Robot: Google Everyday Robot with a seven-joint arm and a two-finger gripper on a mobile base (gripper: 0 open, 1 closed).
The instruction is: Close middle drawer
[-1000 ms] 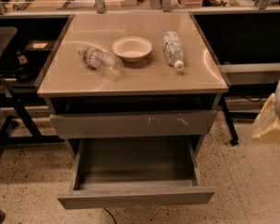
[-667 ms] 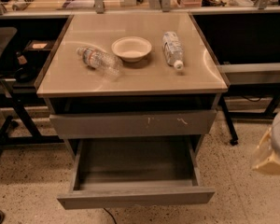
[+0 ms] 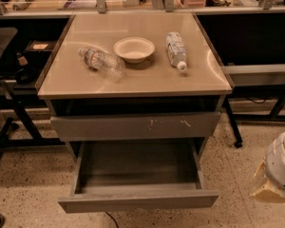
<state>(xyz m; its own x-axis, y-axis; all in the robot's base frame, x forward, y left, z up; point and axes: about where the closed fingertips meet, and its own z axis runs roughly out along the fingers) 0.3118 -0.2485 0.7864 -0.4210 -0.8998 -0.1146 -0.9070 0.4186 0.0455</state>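
We see the middle drawer pulled well out of the cabinet, low in the middle of the view. Its plain grey front faces us and its shallow grey box lies open with nothing in it. It sits nearest the floor of all the drawers we can see, its front hanging out past everything above.

Just above it is another grey drawer front with a few white scratch marks right of its middle. That front is pushed in nearly flush with the cabinet frame. Over it there is a dark open slot, and then the tan cabinet top.

Three things rest on that top. A pale bowl stands upright near the back middle. A clear plastic bottle lies on its side to the left of the bowl, close to it. A second bottle lies on its side to the right of the bowl, its white cap pointing toward us.

The gripper is at the lower right edge of the view. It is off to the right of the open drawer, apart from it and touching nothing we can make out. We cannot tell whether it is released or clenched.

A speckled floor spreads under the cabinet, and a dark cable shows just below the drawer front. Black-framed tables stand on either side.
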